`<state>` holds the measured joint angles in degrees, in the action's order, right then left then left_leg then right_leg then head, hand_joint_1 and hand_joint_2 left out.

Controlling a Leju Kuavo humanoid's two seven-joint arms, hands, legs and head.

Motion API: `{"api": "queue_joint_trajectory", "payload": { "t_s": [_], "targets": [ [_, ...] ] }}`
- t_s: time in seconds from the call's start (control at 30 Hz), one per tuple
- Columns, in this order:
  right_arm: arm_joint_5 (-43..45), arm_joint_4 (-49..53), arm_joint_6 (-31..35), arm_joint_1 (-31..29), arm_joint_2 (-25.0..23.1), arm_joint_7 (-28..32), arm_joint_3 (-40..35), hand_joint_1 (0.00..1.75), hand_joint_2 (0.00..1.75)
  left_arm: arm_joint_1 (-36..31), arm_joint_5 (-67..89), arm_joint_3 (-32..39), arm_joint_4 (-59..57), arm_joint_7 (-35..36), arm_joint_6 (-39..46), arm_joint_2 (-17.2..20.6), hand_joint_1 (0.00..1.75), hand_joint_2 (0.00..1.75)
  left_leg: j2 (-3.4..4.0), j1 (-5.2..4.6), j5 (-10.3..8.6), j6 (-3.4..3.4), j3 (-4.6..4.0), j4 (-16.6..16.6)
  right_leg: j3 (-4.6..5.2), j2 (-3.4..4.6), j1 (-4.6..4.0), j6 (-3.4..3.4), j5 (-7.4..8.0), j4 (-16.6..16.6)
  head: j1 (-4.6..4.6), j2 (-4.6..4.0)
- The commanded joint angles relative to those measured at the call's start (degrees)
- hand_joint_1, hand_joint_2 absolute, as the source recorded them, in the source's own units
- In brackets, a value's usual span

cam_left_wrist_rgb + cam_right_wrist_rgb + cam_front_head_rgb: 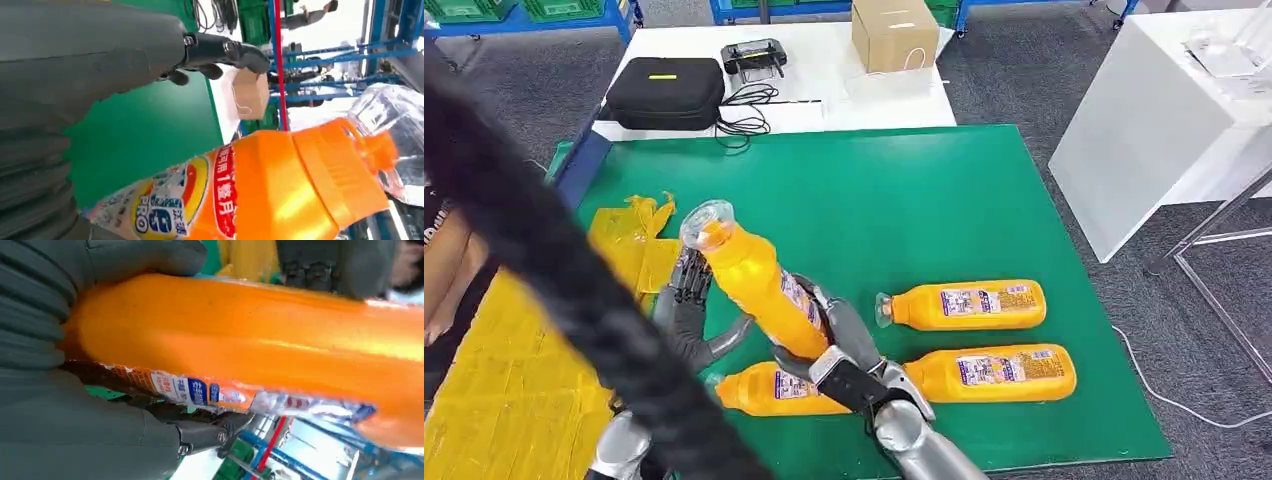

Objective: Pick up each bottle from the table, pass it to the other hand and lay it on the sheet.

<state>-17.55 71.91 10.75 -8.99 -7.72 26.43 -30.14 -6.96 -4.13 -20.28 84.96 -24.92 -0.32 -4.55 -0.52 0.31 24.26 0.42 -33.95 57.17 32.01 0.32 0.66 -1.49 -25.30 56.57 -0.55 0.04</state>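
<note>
My right hand (842, 340) grips the lower body of an orange bottle (759, 285) and holds it tilted above the green mat, its clear cap (707, 222) pointing up and left. In the right wrist view the bottle (250, 335) lies across my right hand (75, 430). My left hand (689, 310) stands just left of the bottle with its fingers spread and nothing in them. The left wrist view has the bottle (280, 185) passing beside the left hand (100, 60). Three more orange bottles (969, 305) (994, 372) (774, 390) lie on the mat. The yellow sheet (514, 370) covers the near left.
The green mat (904, 200) covers the table. Behind it a white table holds a black case (664, 92), a black device (754, 58) and a cardboard box (894, 32). A white cabinet (1164, 110) stands right. A dark blurred cable (544, 260) crosses the left; a person (444, 260) is at the left edge.
</note>
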Motion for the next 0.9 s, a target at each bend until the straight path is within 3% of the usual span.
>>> {"api": "queue_joint_trajectory", "payload": {
  "t_s": [0.03,0.6,0.63,0.67,0.9],
  "targets": [
    [-1.24,-6.04,0.15,-2.36,1.16,0.74,-5.49,1.69,1.75,-3.74,-0.66,-4.53,-3.00,0.28,-1.70,2.22,0.00,1.75,0.02,0.04,0.03,-0.01,0.10,-0.03,-0.13,-0.03,-0.05,0.03,-0.01,-0.07,0.00,0.00],
    [-1.27,-6.34,-0.56,-2.45,1.03,0.81,-5.01,1.75,1.75,-1.89,-0.90,-7.36,-1.17,-1.46,-5.66,2.93,0.00,1.75,0.03,0.05,0.06,-0.01,0.11,-0.02,-0.17,-0.03,-0.07,0.03,-0.03,-0.08,0.00,0.00],
    [-1.40,-6.05,-0.50,-2.37,1.04,0.84,-5.16,1.73,1.75,-2.05,-0.90,-7.30,-1.44,-1.46,-5.66,2.80,1.05,1.75,0.04,0.09,0.08,-0.01,0.14,0.00,-0.21,-0.04,-0.10,0.04,-0.03,-0.10,0.00,0.00],
    [-1.69,-5.61,-0.38,-2.28,1.13,0.93,-5.39,1.75,1.75,-2.18,-0.98,-7.09,-1.76,-1.44,-5.58,2.55,1.75,1.75,0.00,0.00,0.03,0.00,0.05,-0.02,-0.07,-0.03,0.00,0.02,-0.02,-0.03,0.00,0.00],
    [-2.35,-4.55,0.19,-1.98,1.18,1.10,-5.85,1.75,1.75,-2.23,-1.16,-6.55,-2.23,-1.34,-5.43,2.34,1.75,1.75,0.02,-0.01,0.02,0.00,0.03,-0.02,-0.04,-0.01,0.00,0.01,-0.01,-0.02,0.00,0.00]
  ]
}}
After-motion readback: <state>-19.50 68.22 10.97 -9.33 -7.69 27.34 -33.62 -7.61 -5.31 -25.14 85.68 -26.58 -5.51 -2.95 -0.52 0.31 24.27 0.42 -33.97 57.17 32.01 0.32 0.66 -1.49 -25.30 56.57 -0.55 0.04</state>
